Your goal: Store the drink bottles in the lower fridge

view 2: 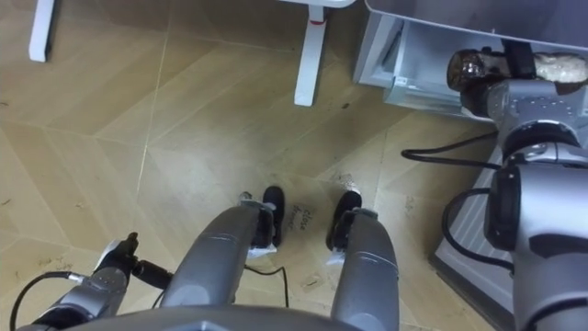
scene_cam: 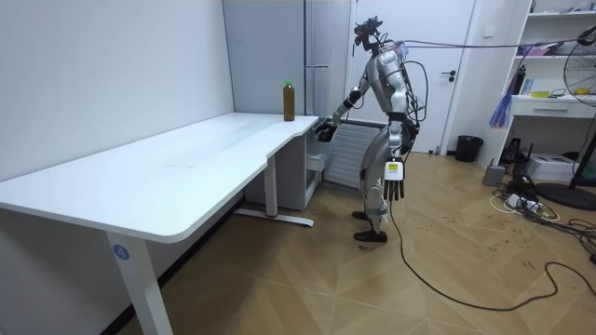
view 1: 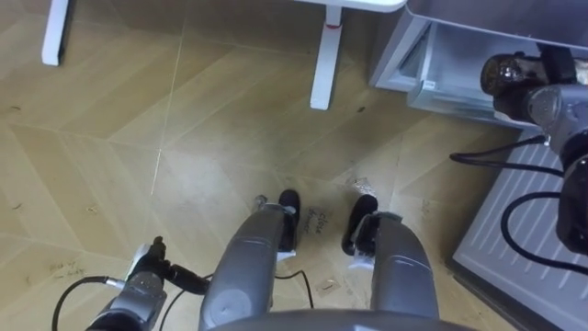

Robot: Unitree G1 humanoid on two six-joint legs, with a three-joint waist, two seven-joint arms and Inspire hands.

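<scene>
Here, wood floor (view 1: 184, 138) runs under a white desk (scene_cam: 177, 167) to the open lower fridge (view 1: 432, 74). Right hand (view 2: 516, 94) curls round a dark, glossy bottle (view 2: 470, 70); left hand (scene_cam: 397, 189) hangs straight-fingered.

The white table (scene_cam: 186, 167) carries a single brown bottle with a green cap (scene_cam: 289, 100), upright near its far corner, higher than the right hand (scene_cam: 324, 130) and its fingers (scene_cam: 328, 136). The wooden floor (view 1: 184, 138) lies well below the straight fingers (scene_cam: 398, 194) of the hanging left hand (scene_cam: 395, 179), with the table's white legs (view 1: 323, 64) standing on it. The lower fridge compartment (view 1: 432, 55) lies open just beyond the right fingers, which curl round a dark bottle (view 2: 473, 69).
</scene>
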